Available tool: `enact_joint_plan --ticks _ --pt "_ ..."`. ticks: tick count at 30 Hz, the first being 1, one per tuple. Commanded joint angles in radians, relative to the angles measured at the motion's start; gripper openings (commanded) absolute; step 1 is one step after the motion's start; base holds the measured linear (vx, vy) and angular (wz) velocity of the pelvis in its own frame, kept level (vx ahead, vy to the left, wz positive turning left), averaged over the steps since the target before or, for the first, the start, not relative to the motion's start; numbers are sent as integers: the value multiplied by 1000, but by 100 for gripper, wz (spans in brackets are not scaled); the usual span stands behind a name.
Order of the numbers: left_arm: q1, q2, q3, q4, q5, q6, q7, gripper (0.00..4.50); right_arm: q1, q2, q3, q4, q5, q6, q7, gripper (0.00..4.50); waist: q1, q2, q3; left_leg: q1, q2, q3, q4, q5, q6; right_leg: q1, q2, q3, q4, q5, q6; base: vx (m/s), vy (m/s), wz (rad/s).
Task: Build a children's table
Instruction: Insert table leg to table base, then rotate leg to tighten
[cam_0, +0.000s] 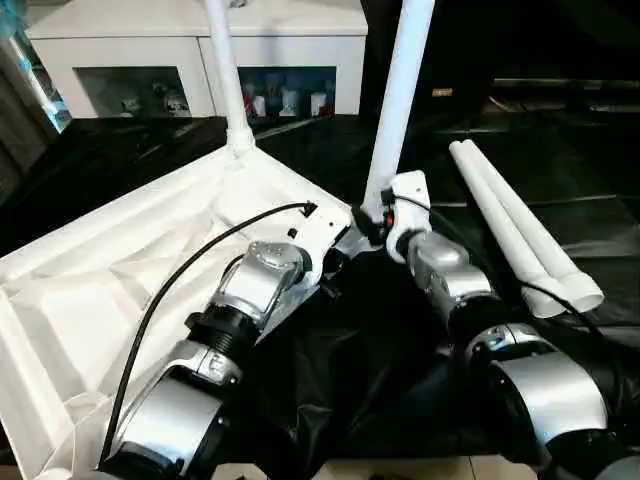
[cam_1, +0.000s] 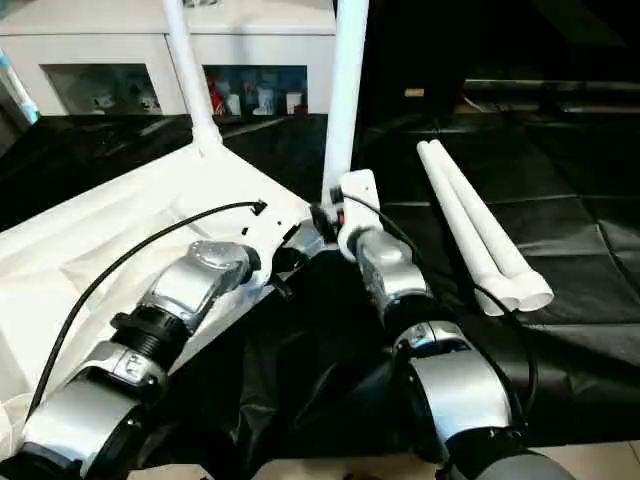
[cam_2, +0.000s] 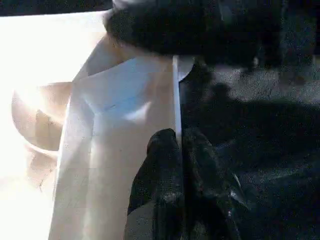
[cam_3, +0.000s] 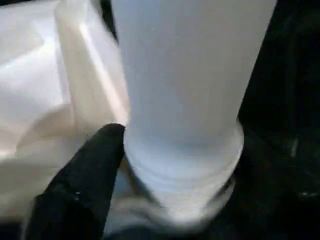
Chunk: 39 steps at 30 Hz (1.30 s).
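The children's table (cam_0: 120, 270) lies upside down in front of me on black sheeting (cam_0: 340, 380), its ribbed underside facing up. One leg (cam_0: 228, 75) already stands in the far corner socket, a second leg (cam_0: 398, 100) stands at the near corner between my two hands, and two spare legs (cam_0: 520, 225) lie side by side on the sheeting just to my right. My left hand (cam_2: 179, 145) is pressed shut, its fingers pinching the thin edge of the top beside that near corner, holding the piece steady. My right hand (cam_3: 165, 165) sits at the foot of the second leg where it meets its socket; one black finger (cam_3: 90, 165) rests against the leg's ringed base, but I cannot tell how wide the fingers stand or whether they truly clamp it. I judge this whole thing to be light, hollow plastic: stiff enough to push on, yet smooth and slippery, so the round tapering tubes could twist or slide in a loose grip. Low on the leg, near the thicker end, seems the best place to hold, and the rim is the handiest hold on the top. As for containers, a white cabinet (cam_0: 290, 50) stands beyond, with small items behind its glass doors that I cannot make out.
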Motion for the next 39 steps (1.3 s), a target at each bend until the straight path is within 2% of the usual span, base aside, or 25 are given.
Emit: enact_joint_plan --ticks 1,2,5,7,9,10,11,12,13,14,16,17,19,21,22,24,26,27,28,31,33,34,36,39 --pt "4 15 -21 -23 9 -31 -26 0 14 20 18 9 -7 9 58 388 9 -3 -64 -9 47 -13 -61 -183 104 57 -74 45 -65 -202 -247 0 0 0" --pt "11 28 -33 -32 9 -63 -60 0 13 11 21 -3 -6 3 89 388 10 -2 -65 -9 47 -12 -59 -171 112 57 -74 44 -64 -184 -254 0 0 0" --pt "17 39 -39 -40 4 -65 -89 0 13 -2 16 -21 2 -4 113 412 11 2 -76 -11 49 -10 -48 -87 142 62 -73 43 -45 -47 -293 0 0 0" --pt "28 62 -48 -55 -11 -86 -149 0 19 -32 17 -61 6 -11 157 436 16 1 -83 -13 46 -10 -34 12 194 63 -70 41 -23 129 -329 0 0 0" --pt "43 98 -70 -66 -14 -136 -224 0 55 -77 24 -146 23 -10 290 436 19 4 -84 -12 48 -9 -29 33 227 62 -70 39 -18 165 -345 0 0 0" --pt "43 98 -70 -66 -14 -136 -224 0 55 -77 24 -146 23 -10 290 436 28 5 -85 -11 52 -8 -25 33 244 62 -69 36 -16 166 -345 0 0 0" --pt "45 102 -72 -67 -15 -141 -232 0 62 -84 27 -160 25 -9 307 436 28 5 -85 -11 52 -8 -25 33 244 62 -69 36 -16 166 -345 0 0 0" --pt "53 119 -79 -71 -18 -156 -265 0 93 -109 41 -218 28 -1 377 436 38 5 -85 -10 57 -7 -23 31 249 61 -68 34 -14 146 -342 0 0 0" --pt "58 133 -87 -74 -21 -181 -299 0 121 -132 56 -268 30 3 431 436 39 5 -85 -11 56 -7 -22 28 250 62 -66 34 -15 136 -339 0 0 0" --pt "67 153 -97 -81 -23 -196 -342 0 163 -166 75 -342 37 23 498 436 44 5 -85 -8 57 -7 -22 22 248 61 -67 34 -17 125 -333 0 0 0" --pt "73 165 -103 -84 -26 -223 -374 0 186 -185 84 -385 46 46 534 436 54 5 -84 -9 61 -7 -22 3 227 59 -69 37 -17 83 -323 0 0 0" --pt "76 172 -107 -87 -28 -226 -395 0 199 -197 90 -409 48 54 555 436 54 6 -81 -8 61 -6 -24 -33 203 57 -69 38 -22 33 -319 0 0 0" --pt "89 205 -131 -105 -39 -258 -486 0 249 -241 115 -499 55 80 633 436 54 5 -77 -9 60 -6 -28 -82 174 57 -69 39 -29 -30 -307 0 0 0" --pt "96 226 -142 -116 -47 -258 -531 0 286 -273 132 -568 63 104 688 436 59 6 -70 0 62 -4 -37 -172 118 53 -69 43 -43 -143 -273 0 0 0" --pt "97 232 -143 -116 -49 -269 -546 0 300 -285 137 -594 67 119 707 436 56 6 -66 0 60 -3 -40 -194 109 53 -67 43 -48 -175 -265 0 0 0" --pt "98 246 -148 -116 -58 -292 -585 0 329 -308 146 -651 75 152 742 436 56 4 -69 1 58 -4 -42 -211 83 57 -69 43 -52 -232 -241 0 0 0" --pt "103 260 -150 -125 -73 -313 -645 0 356 -335 162 -690 77 169 782 436 57 4 -71 1 59 -3 -41 -190 79 55 -68 46 -49 -213 -232 0 0 0" --pt "103 261 -150 -126 -74 -313 -649 0 357 -338 164 -693 75 169 785 436 57 4 -76 -1 58 -2 -38 -160 81 56 -67 45 -43 -162 -240 0 0 0" --pt "103 263 -149 -128 -78 -314 -660 0 361 -345 171 -698 67 168 795 436 57 7 -76 -1 58 -3 -37 -153 82 55 -66 45 -41 -148 -245 0 0 0" --pt "103 265 -148 -128 -81 -317 -669 0 366 -351 177 -704 58 168 802 436 58 6 -79 -4 56 -2 -33 -120 92 58 -65 43 -35 -92 -262 0 0 0" --pt "101 271 -150 -124 -80 -328 -680 0 376 -358 181 -731 60 190 801 408 59 6 -81 -6 56 -2 -30 -99 104 61 -64 43 -30 -47 -271 0 0 0" --pt "100 273 -150 -120 -79 -332 -684 0 379 -359 181 -740 61 201 799 408 60 6 -83 -6 55 -3 -28 -96 108 61 -65 43 -27 -30 -273 0 0 0" --pt "97 278 -151 -108 -75 -343 -692 0 386 -359 183 -754 65 216 797 382 60 7 -83 -6 54 -3 -28 -98 111 62 -64 41 -28 -31 -275 0 0 0" --pt "96 280 -149 -101 -67 -351 -695 0 395 -357 189 -757 64 218 799 364 61 7 -83 -6 53 -3 -28 -107 106 62 -65 41 -30 -51 -269 0 0 0"
